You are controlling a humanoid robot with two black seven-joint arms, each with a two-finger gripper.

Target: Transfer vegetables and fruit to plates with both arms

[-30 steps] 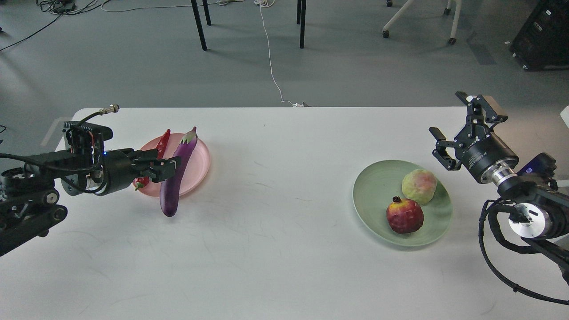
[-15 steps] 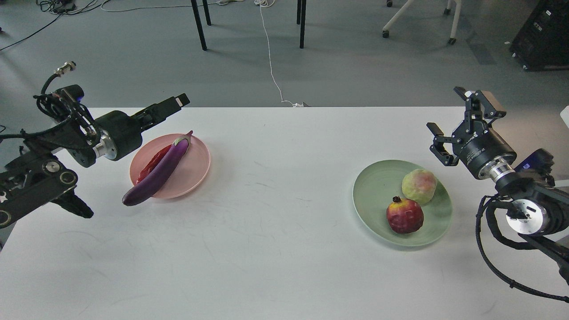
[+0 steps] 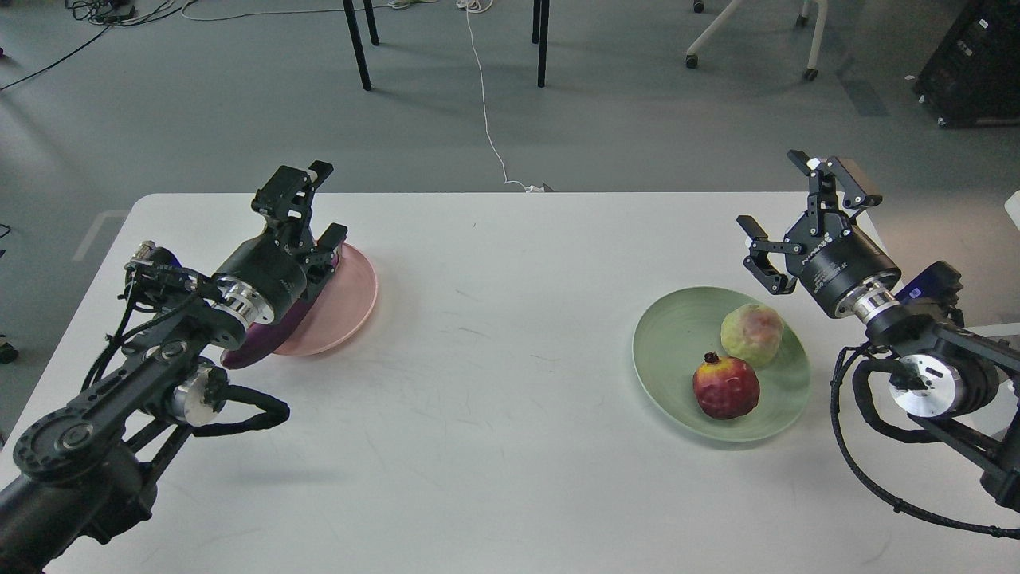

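Note:
The pale pink plate (image 3: 347, 299) lies at the left of the table. My left gripper (image 3: 312, 209) is open and empty above it, and its wrist hides most of the plate. The purple eggplant (image 3: 256, 341) shows only as a dark end under the wrist, over the plate's near-left rim. The red chili pepper is hidden. The pale green plate (image 3: 673, 343) at the right holds the dark-red pomegranate (image 3: 725, 387) and the yellow-green fruit (image 3: 751, 333). My right gripper (image 3: 797, 215) is open and empty, above and behind the green plate.
The white table (image 3: 494, 414) has its far edge just behind both grippers. Beyond it, on the grey floor, are black table legs (image 3: 356, 44), a white cable (image 3: 486, 104) and a chair base (image 3: 749, 40).
My left arm has swung in over the pink plate and now covers the eggplant and chili, which lay in plain view half a second ago. My right gripper has shifted slightly left.

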